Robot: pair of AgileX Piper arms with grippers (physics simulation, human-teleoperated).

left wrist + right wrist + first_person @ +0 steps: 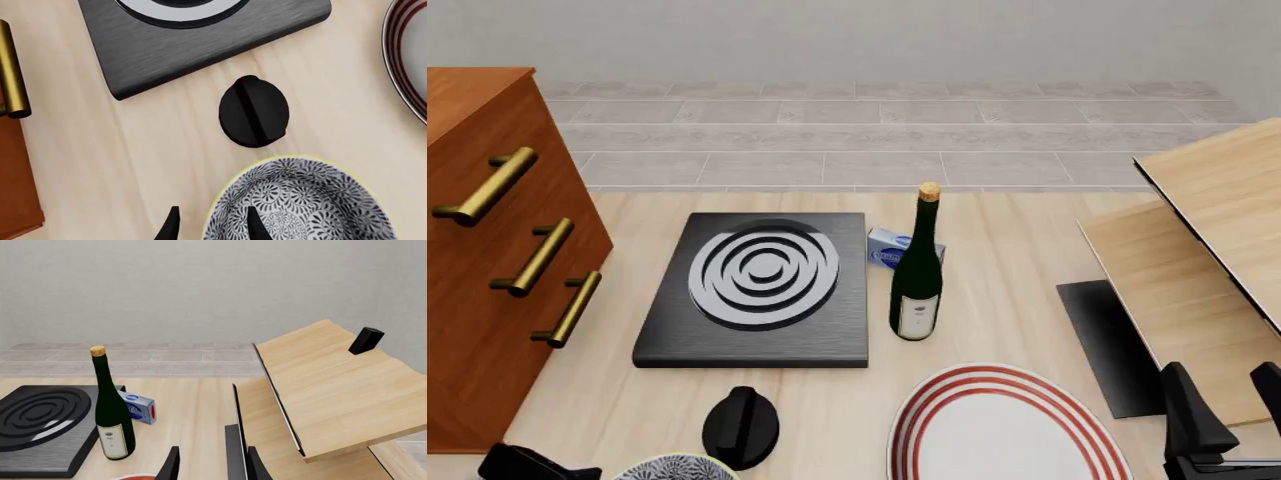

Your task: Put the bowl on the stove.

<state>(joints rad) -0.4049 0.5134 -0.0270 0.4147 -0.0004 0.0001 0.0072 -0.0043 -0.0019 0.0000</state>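
left gripper [210,225]: jaws apart, straddling the bowl [300,202] rim, 1 finger inside, 1 outside; not yet closed. right gripper [210,465]: jaws apart, idle, holding nothing.

bowl sits at the table's near edge, 6 o'clock of the knob [253,112], with the stove [757,290] beyond at 12 o'clock. judged rigid, glazed, likely slippery and breakable; a pinch across the rim wall looks the sound hold.

surface: pale wood table [1014,250], flat. obstacles: plate [1004,430] at 3 o'clock of the bowl, bottle [917,275] beside the stove, drawers [487,260] at 9 o'clock. the route over the knob appears open.
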